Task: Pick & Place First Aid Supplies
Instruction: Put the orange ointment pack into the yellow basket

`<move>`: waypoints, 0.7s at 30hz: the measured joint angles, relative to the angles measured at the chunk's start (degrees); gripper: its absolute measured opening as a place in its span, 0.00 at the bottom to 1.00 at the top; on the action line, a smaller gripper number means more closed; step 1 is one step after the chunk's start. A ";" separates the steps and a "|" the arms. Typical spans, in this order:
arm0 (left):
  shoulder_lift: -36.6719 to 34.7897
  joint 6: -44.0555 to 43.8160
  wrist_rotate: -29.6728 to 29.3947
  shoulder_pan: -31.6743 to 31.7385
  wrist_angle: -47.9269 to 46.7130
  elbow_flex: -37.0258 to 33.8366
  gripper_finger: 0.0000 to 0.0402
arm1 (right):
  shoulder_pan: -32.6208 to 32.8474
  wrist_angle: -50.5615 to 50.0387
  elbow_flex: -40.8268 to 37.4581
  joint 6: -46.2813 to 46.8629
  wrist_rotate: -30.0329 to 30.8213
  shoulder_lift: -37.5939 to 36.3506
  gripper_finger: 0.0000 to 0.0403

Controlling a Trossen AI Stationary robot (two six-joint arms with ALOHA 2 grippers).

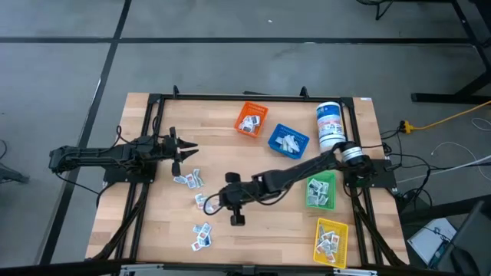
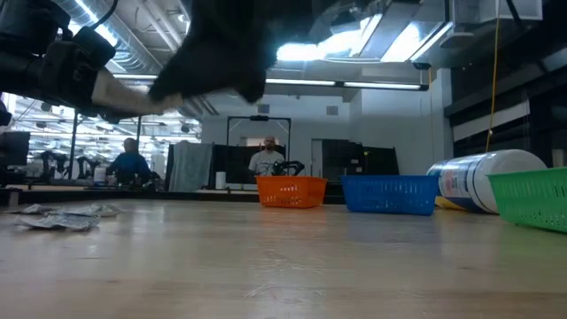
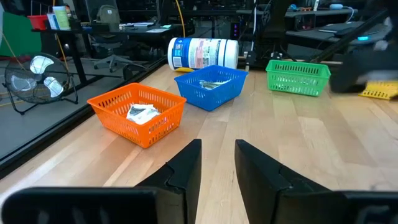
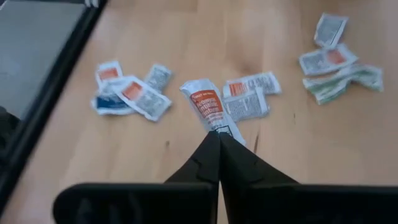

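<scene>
Small flat white packets, the first aid supplies, lie in loose groups on the wooden table (image 1: pixel 153 230), at its left middle (image 1: pixel 188 179) and near its front (image 1: pixel 201 236). My right gripper (image 4: pixel 219 134) reaches over from the right to the table's middle (image 1: pixel 211 201) and is shut on one packet with red print (image 4: pixel 205 102). Other packets (image 4: pixel 252 93) lie flat on the wood below it. My left gripper (image 3: pixel 217 165) waits open at the table's left edge (image 1: pixel 188 151) and touches nothing. My right gripper pinches the red-printed packet by its near end (image 4: pixel 217 126) between its two fingertips. The fingers slant down from the table's right side and lie along the packet. The packet sticks out beyond the fingertips, over the packets that lie on the table.
An orange bin (image 1: pixel 250 119) and a blue bin (image 1: pixel 288 139) stand at the back, a green bin (image 1: pixel 321 192) and a yellow bin (image 1: pixel 331 239) along the right; all four hold packets. A white canister (image 1: pixel 330 124) lies on its side at the back right.
</scene>
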 joint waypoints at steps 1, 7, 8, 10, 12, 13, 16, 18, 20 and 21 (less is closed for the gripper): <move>0.01 0.02 0.00 0.00 0.00 0.00 0.23 | 0.44 -0.32 0.00 -0.02 0.70 -0.76 0.01; 0.00 0.00 0.00 0.00 0.00 0.02 0.23 | 1.89 -3.78 0.02 -0.04 1.98 -5.70 0.02; 0.00 0.02 0.00 0.00 0.00 0.00 0.23 | 2.02 -4.42 0.03 -0.02 1.96 -6.51 0.03; 0.00 0.02 0.00 0.00 0.00 0.02 0.23 | 2.31 -6.70 0.11 0.02 2.00 -7.97 0.03; 0.00 0.02 0.00 0.00 0.01 0.01 0.23 | 2.42 -8.61 0.11 0.11 1.99 -9.33 0.02; 0.00 0.01 0.00 0.00 0.00 0.01 0.23 | 2.42 -9.70 0.11 0.11 1.98 -9.87 0.02; 0.00 0.02 0.00 0.00 0.00 0.02 0.23 | 2.71 -13.00 0.11 0.46 2.03 -11.90 0.01; 0.01 0.01 0.00 0.00 0.00 0.01 0.23 | 3.13 -15.08 0.12 1.10 2.05 -13.16 0.01; 0.00 0.02 0.00 0.00 0.00 0.00 0.23 | 3.79 -17.25 0.11 1.92 2.06 -13.89 0.02; 0.00 0.02 0.00 0.00 0.01 0.00 0.23 | 4.25 -18.63 0.12 2.23 2.29 -14.26 0.03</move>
